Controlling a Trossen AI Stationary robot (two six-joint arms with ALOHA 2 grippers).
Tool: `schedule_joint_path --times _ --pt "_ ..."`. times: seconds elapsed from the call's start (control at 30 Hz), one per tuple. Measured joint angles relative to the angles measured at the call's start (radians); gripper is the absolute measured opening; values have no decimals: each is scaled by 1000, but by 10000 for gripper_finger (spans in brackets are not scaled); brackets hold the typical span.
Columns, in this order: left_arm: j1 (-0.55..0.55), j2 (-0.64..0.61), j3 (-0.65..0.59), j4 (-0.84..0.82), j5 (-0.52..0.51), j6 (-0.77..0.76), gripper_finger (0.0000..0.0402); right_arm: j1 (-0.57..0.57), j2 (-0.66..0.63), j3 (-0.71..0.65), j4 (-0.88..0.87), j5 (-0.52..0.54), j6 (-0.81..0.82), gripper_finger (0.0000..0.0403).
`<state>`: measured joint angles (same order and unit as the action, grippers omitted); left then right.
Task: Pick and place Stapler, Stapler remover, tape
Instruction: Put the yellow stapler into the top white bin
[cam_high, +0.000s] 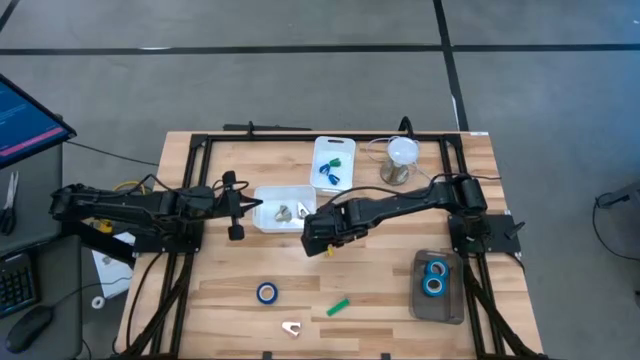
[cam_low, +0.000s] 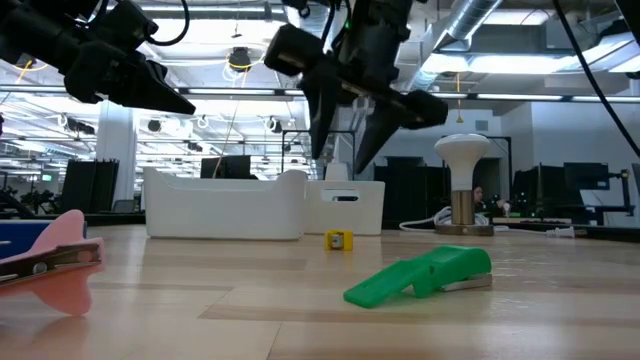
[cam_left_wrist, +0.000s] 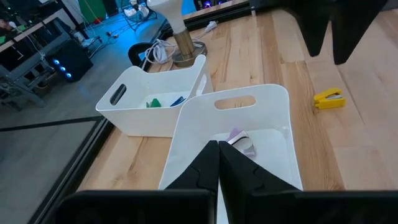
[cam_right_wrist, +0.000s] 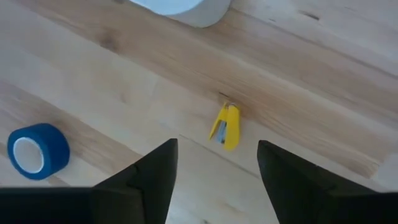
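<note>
The right gripper (cam_right_wrist: 214, 165), fingers apart, is hovering above the small yellow plastic stapler (cam_right_wrist: 225, 126) lying on the wooden table (cam_right_wrist: 323, 93) (judging a pick is beginning); next calls for descending and closing.

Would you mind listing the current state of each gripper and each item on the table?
Left gripper: shut, empty, at the near white tub.
Right gripper: open, empty, above the yellow stapler.
Yellow stapler: lying on the table, ungrasped.
Green stapler: lying on the table.
Loose blue tape roll: flat on the table.
Grey tray: holds two blue tape rolls.
</note>
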<state>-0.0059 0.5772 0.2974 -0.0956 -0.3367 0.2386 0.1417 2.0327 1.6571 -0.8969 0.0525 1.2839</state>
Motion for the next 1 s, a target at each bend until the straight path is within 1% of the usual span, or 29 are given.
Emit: schedule_joint_path --times 0.23,0.37,0.5,0.57,0.63,0.7,0.77,0.87,1.0 --pt "0 0 0 0 0 0 1 0 1 -75 89 0 0 203" --pt "0 0 0 0 0 0 2 0 8 -89 117 0 0 199" --pt "0 0 0 0 0 0 4 2 23 -94 130 0 0 196" --pt "0 0 0 0 0 0 3 5 47 -87 171 -6 0 196" --pt "0 0 0 0 0 0 3 10 61 -99 131 -26 -9 197" --pt "0 0 0 0 0 0 5 15 90 -89 197 -49 -16 198" --pt "0 0 0 0 0 0 5 16 99 -89 180 -65 -19 198" --pt "1 0 -1 0 0 0 4 16 110 -86 213 -101 -25 196" --pt "1 6 -1 0 0 0 4 14 107 -88 214 -76 -50 190"
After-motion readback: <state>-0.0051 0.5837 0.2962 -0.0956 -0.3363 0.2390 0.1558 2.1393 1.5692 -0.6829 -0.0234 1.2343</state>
